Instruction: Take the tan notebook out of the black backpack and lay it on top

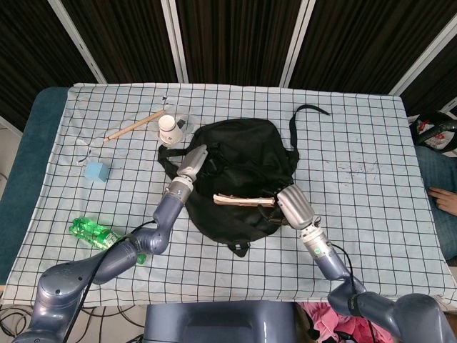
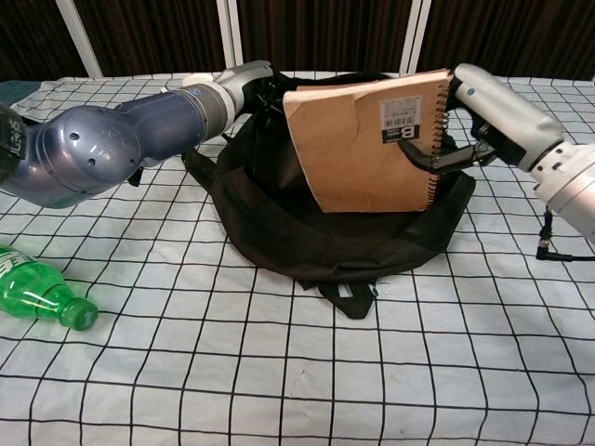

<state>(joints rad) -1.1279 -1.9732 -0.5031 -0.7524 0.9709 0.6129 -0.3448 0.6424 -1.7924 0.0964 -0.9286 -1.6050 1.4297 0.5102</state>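
Chest view: right hand [image 2: 493,116] pinches the tan spiral-bound notebook [image 2: 372,139] by its wire edge, clear above the black fabric backpack [image 2: 307,232] (left hand [image 2: 244,79] grips its rim, likely steadying).

Matt tan paper cover on the notebook [image 2: 367,144], creased near one edge, with a printed label and a dark wire spiral binding; soft, matt black cloth on the backpack [image 2: 307,237], lying in folds. Smooth silver-grey casing with a satin sheen on the right hand [image 2: 483,107] and left hand [image 2: 237,79], glossy blue-grey shells on the arms. White cloth with a black grid on the table [image 2: 279,372]; glossy green transparent plastic on the bottle [image 2: 42,297].
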